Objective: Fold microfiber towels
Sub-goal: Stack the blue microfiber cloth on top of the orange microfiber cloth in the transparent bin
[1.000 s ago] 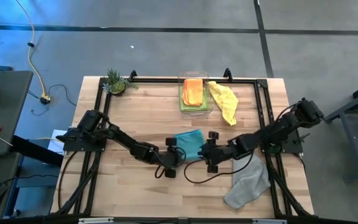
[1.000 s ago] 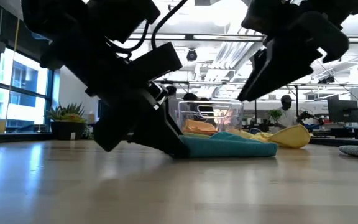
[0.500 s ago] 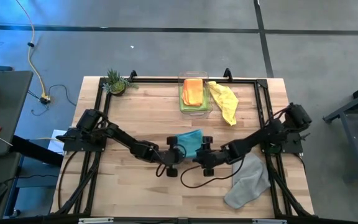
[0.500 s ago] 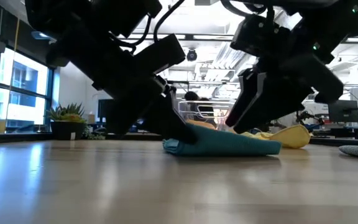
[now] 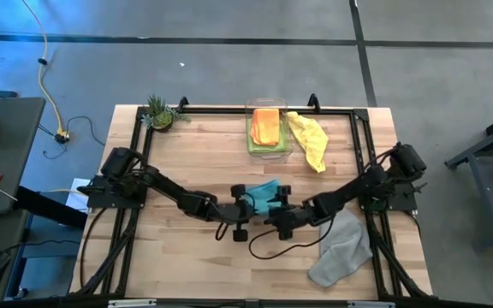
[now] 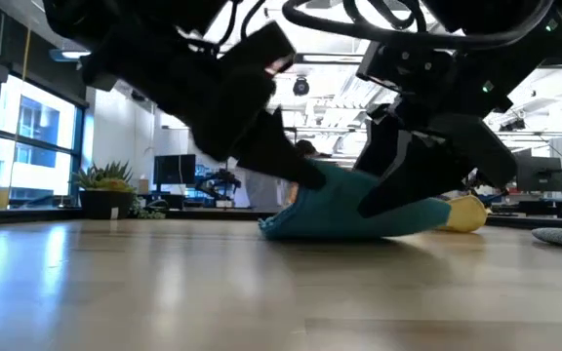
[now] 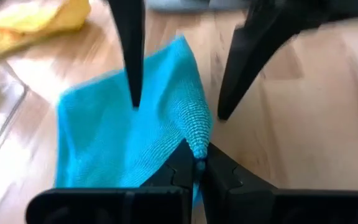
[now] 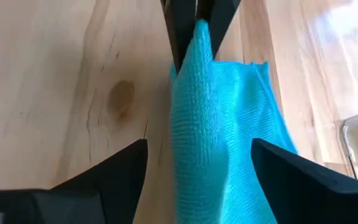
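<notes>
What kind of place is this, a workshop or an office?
Probably a robotics lab inside an open-plan office: a wooden table on a bare concrete floor, rows of ceiling lights, and desks with a monitor behind.

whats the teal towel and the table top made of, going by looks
Teal towel: looks like soft microfiber cloth, matte; fine ribbed knit loops show, and it drapes limp where the left gripper pinches it.
Table top: looks like wood planks with a smooth satin finish; grain lines, a knot and seams show.
</notes>
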`<control>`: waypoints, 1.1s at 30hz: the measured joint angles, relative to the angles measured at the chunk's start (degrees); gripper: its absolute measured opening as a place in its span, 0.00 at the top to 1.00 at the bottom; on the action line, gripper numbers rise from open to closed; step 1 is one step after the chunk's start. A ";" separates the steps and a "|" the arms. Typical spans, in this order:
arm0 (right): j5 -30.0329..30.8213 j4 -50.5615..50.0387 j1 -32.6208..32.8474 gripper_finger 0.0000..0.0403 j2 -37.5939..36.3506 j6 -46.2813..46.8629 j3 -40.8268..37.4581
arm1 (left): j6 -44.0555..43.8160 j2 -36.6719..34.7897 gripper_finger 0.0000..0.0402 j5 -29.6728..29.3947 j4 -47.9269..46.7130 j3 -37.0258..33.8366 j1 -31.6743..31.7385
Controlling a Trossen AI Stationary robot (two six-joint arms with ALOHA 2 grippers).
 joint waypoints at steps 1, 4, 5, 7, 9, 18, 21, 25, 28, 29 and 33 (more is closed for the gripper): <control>-0.24 -0.02 -0.32 0.31 0.00 -0.28 0.00 | -0.08 -0.11 1.00 0.01 0.35 0.10 0.00; -1.20 -0.93 -1.62 0.34 0.00 -0.38 0.00 | -0.01 -0.13 1.00 -0.17 0.21 0.04 0.00; -1.54 -1.09 -1.95 0.36 0.00 -0.89 0.00 | -0.03 -0.19 1.00 -0.17 0.33 0.04 0.00; -3.31 -1.05 -2.64 0.41 0.00 -2.88 0.00 | -0.03 -0.32 1.00 -0.20 0.61 0.04 0.00; -5.73 -0.96 -3.06 0.47 0.00 -4.20 0.00 | 0.00 -0.32 1.00 -0.20 0.55 0.04 0.00; -9.32 -0.18 -3.76 0.78 0.00 -5.90 0.00 | -0.67 -0.32 0.99 -0.20 0.78 0.04 0.00; -9.33 -0.18 -3.76 0.89 0.00 -5.77 0.00 | -1.45 -0.32 0.95 -0.16 1.25 0.04 0.00; -9.32 -0.18 -3.78 0.98 0.00 -5.53 0.00 | -1.55 -1.03 0.87 1.11 1.33 0.04 0.00; -9.32 -0.18 -3.96 0.98 0.00 -5.38 0.00 | -1.67 -1.85 0.81 2.17 1.11 0.04 0.00; -9.33 -0.18 -4.03 0.98 0.00 -5.40 0.00 | -1.65 -2.24 0.79 2.49 0.85 0.04 0.00; -9.32 -0.18 -4.03 0.99 0.00 -5.31 0.00 | -2.75 -5.07 0.69 3.07 -1.14 0.04 -0.15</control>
